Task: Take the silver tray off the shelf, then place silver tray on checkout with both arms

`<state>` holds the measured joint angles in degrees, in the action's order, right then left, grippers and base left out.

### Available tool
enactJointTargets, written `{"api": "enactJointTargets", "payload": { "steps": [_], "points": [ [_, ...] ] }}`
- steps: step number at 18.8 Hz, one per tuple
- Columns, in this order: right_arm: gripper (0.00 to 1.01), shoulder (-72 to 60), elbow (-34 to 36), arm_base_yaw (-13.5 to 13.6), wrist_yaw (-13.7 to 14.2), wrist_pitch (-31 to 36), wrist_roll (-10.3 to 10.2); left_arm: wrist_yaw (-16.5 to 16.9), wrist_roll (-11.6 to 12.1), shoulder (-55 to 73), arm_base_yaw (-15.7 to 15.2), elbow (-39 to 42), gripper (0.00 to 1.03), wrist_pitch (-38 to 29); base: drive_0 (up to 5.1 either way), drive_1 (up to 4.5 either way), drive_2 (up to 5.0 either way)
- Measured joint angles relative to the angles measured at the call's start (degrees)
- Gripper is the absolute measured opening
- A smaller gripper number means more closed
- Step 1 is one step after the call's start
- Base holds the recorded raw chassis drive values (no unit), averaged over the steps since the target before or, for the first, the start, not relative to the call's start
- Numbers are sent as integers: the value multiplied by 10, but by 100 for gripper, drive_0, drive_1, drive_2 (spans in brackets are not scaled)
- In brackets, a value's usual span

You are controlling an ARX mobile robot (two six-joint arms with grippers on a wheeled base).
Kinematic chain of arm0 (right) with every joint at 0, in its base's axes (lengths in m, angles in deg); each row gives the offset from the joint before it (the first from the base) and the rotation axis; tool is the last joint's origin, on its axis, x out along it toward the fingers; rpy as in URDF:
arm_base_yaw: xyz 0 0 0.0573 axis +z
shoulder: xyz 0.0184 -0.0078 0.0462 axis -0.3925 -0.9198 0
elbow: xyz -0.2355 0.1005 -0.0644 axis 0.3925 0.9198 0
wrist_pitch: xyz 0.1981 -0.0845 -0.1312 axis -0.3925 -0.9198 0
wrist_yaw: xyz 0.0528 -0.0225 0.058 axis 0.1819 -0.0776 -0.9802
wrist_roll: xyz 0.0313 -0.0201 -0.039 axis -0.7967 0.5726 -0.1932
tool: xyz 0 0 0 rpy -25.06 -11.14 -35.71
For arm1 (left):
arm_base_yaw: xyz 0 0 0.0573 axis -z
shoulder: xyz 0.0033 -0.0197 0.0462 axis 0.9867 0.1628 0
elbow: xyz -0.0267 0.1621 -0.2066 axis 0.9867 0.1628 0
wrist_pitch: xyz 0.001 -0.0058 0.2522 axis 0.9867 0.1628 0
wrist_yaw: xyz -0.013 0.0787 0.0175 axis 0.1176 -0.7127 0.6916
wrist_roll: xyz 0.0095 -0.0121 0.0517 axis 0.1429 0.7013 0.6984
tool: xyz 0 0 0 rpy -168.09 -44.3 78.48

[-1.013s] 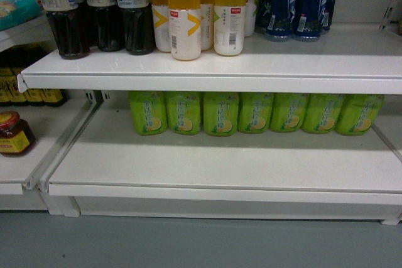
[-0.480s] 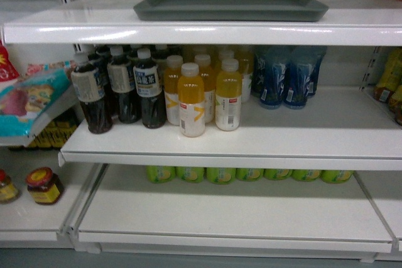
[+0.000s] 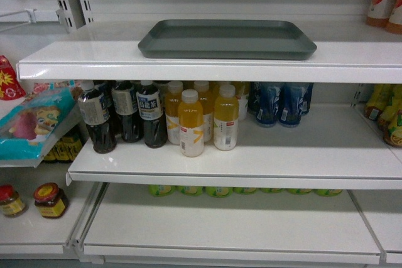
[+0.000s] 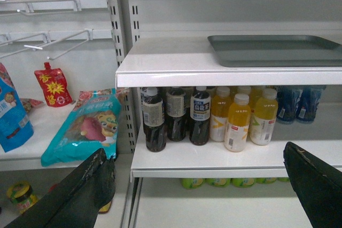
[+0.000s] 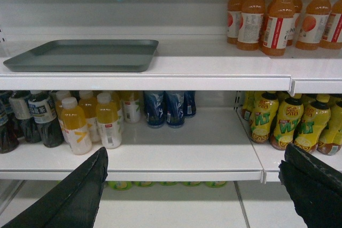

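**Mei:** White store shelving filled the head view. On the top shelf (image 3: 207, 61) lay the dark grey tray (image 3: 227, 38), flat, near the front lip and about in the middle. Below it stood dark tea bottles (image 3: 122, 117) and yellow juice bottles (image 3: 204, 120). No gripper showed in this view.

**Tomas:** And how did the tray look to you?

**Mei:** Matte grey, rectangular, with rounded corners and a low raised rim. It looked empty. I judged it to be stiff and rather light, but the smooth surface could slip between flat jaws.

**Tomas:** In the left wrist view, the tray (image 4: 278, 50) was up on the right, on the same shelf (image 4: 214, 73). The left gripper (image 4: 203, 185) was released, its two dark fingers far apart at the bottom corners, well below the tray. A blue snack bag (image 4: 88, 129) lay on the neighbouring shelf at the left.

**Mei:** In the right wrist view, the tray (image 5: 85, 55) was up on the left. The right gripper (image 5: 197, 190) was also spread wide and held nothing. Orange drink bottles (image 5: 278, 14) stood well apart from the tray.

**Tomas:** So where to take hold?

**Mei:** I think on the two short ends, one gripper on each rim, because it is too wide for one.
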<state>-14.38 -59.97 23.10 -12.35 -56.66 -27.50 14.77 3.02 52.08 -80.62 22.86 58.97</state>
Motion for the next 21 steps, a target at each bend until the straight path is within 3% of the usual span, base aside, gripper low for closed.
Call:
{"api": "enactJointTargets", "payload": {
  "steps": [10,21],
  "points": [
    [98,0,0,0,0,0,0,0,0,0,0,0,98,0,0,15,-14],
    [98,0,0,0,0,-2,0,0,0,0,0,0,98,2,7,437,-423]
  ]
}}
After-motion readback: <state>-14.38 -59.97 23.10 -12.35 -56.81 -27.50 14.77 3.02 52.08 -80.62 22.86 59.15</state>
